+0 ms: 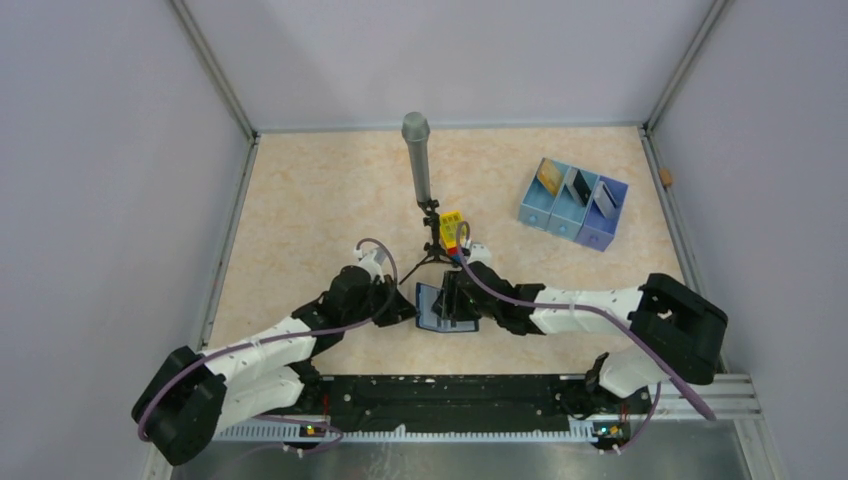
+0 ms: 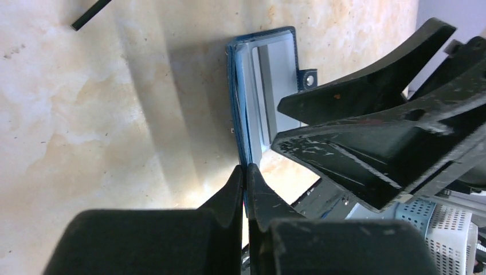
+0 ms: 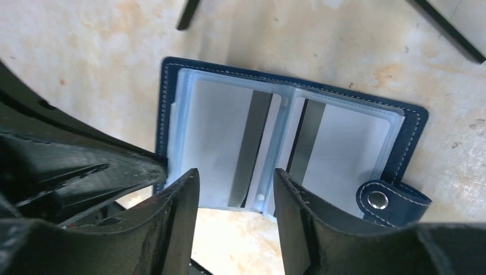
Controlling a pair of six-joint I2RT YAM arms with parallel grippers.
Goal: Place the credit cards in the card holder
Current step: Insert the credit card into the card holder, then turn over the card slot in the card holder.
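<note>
The navy card holder (image 1: 445,308) is held open above the table between the two arms. In the right wrist view the card holder (image 3: 172,86) shows two clear sleeves, each with a pale card (image 3: 220,137) with a dark stripe inside. My left gripper (image 2: 246,170) is shut on the card holder's (image 2: 269,69) left edge, pinning the left flap. My right gripper (image 3: 236,184) hangs open just above the card holder's front edge, with nothing between its fingers. Three more credit cards, gold (image 1: 548,177), dark (image 1: 578,186) and pale (image 1: 606,198), stand in the tray.
A pale blue three-compartment tray (image 1: 560,222) sits at the back right. A grey cylinder on a black tripod (image 1: 417,150) stands behind the card holder, with a yellow-topped toy brick (image 1: 451,228) beside it. Walls enclose the table on three sides.
</note>
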